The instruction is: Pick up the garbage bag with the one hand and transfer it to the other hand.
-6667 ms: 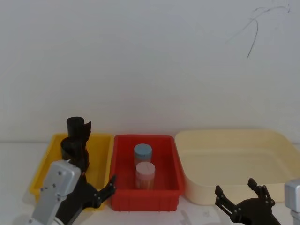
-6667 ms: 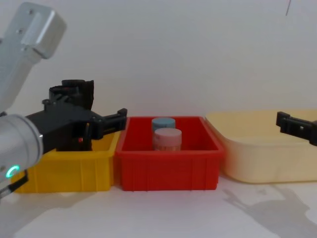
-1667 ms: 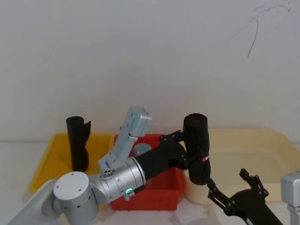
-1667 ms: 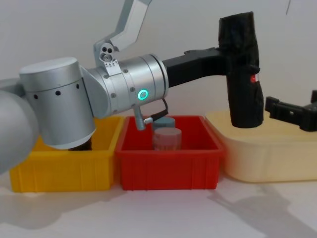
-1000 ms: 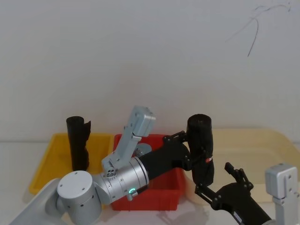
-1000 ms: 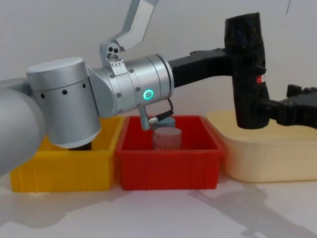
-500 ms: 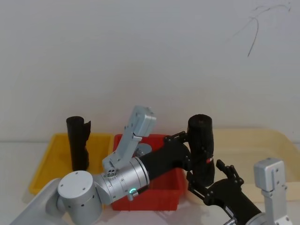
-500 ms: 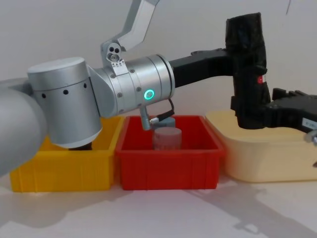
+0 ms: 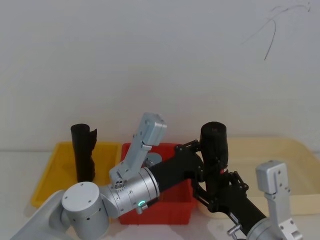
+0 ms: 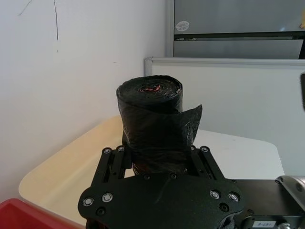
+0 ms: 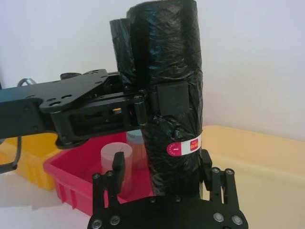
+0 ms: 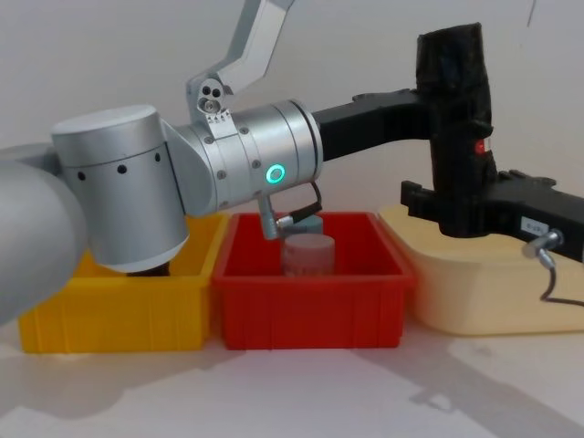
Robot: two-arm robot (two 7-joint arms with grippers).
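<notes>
Mid-handover: my left gripper (image 12: 445,102) clamps the bag (image 12: 453,59); my right gripper (image 12: 453,208) straddles it, open, and should close next.

A robotics lab or test room, by the look of it. A bare white wall (image 9: 150,60) fills the upper head view, with a thin dark crack-like line (image 9: 272,35) at upper right. On a plain white tabletop (image 12: 301,392), low in the chest view, stand a yellow plastic bin (image 12: 119,315), a red plastic bin (image 12: 310,315) and a cream plastic tub (image 12: 474,301) in a row. A fat silver robot arm with a green ring light (image 12: 246,164) reaches over them. At the right of the left wrist view are a silver-framed whiteboard (image 10: 238,95) and, above it, a grey metal cabinet (image 10: 238,19).
</notes>
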